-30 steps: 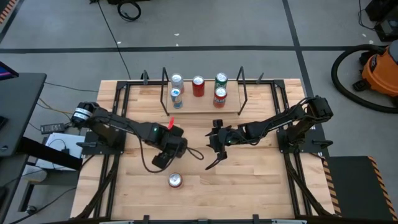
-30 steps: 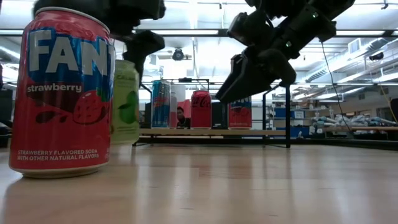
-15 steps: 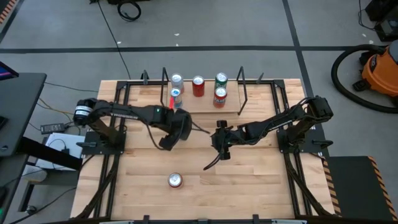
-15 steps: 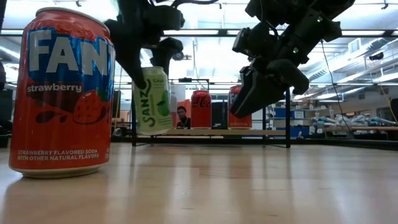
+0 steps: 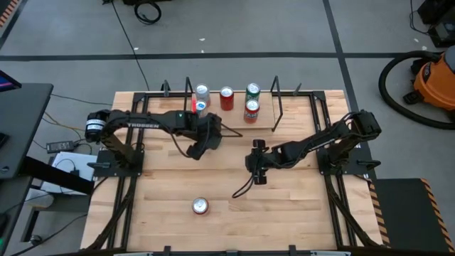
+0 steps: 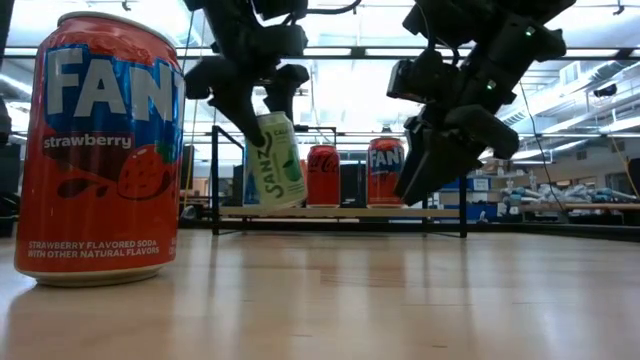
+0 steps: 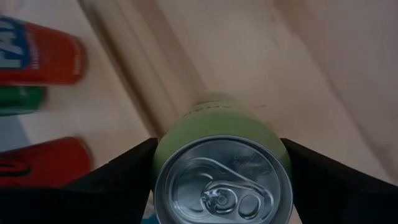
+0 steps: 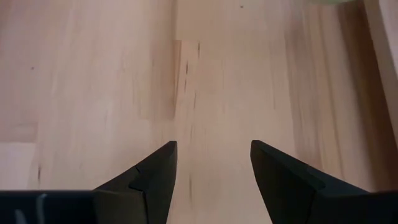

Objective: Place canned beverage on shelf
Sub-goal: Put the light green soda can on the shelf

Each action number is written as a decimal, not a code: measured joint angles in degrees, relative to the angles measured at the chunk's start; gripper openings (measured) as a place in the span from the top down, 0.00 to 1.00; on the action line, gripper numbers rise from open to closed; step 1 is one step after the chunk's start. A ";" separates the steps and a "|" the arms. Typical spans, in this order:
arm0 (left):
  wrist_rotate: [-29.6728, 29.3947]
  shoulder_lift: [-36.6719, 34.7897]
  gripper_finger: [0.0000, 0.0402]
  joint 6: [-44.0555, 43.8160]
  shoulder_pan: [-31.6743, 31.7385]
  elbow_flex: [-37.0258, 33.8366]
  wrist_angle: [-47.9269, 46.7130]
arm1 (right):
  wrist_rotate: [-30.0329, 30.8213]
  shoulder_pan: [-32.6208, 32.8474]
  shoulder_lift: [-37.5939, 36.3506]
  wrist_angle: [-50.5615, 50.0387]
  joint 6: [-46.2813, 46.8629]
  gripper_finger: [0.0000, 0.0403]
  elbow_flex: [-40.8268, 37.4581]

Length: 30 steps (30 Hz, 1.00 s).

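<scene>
The table point(image 5: 284, 213) fills the middle of the high view, pale wood with black frames at both sides. The shelf point(image 5: 234, 121) lies along its upper middle, a low plank between thin black uprights, with cans standing on it: a silver-topped pair at upper left, a red can point(image 5: 227, 98) beside them, a green-topped and a red-topped one to the right.

My left gripper point(image 5: 202, 136) sits just below the shelf's left end, clamped on the green can point(image 6: 278, 162), which hangs tilted above the table in the low view, in front of the shelf.

My right gripper point(image 5: 256, 165) hovers right of centre, well apart from any can; fingers point(image 8: 149, 177) half open, holding nothing.

A Fanta can point(image 5: 200, 206) stands alone at lower centre.
</scene>
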 joint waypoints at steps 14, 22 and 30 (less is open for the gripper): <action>-1.01 0.00 0.22 7.81 2.23 7.14 3.40 | 2.11 3.00 0.00 -1.36 2.77 0.47 0.00; 0.62 -0.02 0.22 14.17 6.33 8.95 4.48 | 3.69 4.24 0.00 -1.47 3.38 0.47 0.00; 4.36 1.40 0.22 17.16 10.95 8.72 7.92 | 4.92 4.58 0.00 -1.38 3.86 0.47 0.00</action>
